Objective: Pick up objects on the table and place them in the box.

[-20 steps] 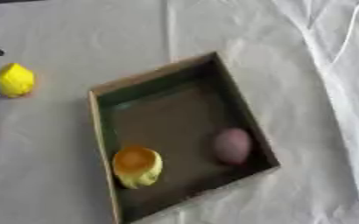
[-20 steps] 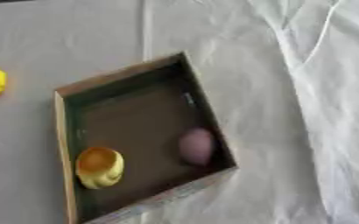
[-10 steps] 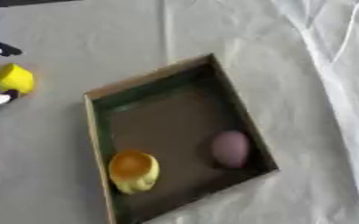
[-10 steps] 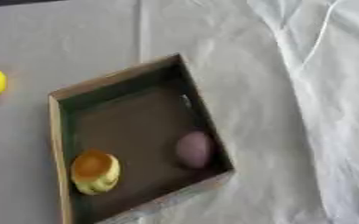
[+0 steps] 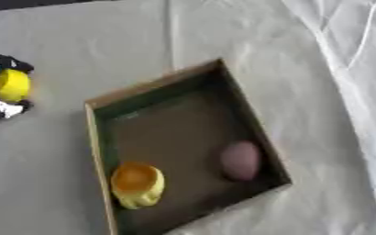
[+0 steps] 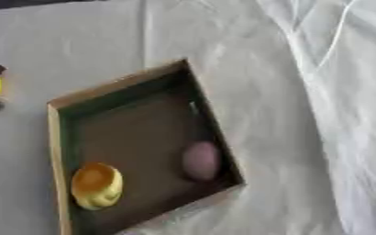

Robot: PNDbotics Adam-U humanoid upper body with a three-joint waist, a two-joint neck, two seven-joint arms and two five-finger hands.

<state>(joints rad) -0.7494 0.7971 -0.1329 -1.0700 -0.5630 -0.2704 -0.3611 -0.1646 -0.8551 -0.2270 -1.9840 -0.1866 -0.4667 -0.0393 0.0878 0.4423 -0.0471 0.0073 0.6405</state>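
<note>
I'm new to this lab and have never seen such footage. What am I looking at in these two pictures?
Both pictures come from a stereo camera in a humanoid robot's head, looking down at a cloth-covered table. An open box sits in the middle. Inside it lie a purple egg-shaped thing and a yellow-and-orange thing. At the left edge, the robot's black left hand has its fingers around a yellow object, which is outside the box. The right hand is not visible.
</note>
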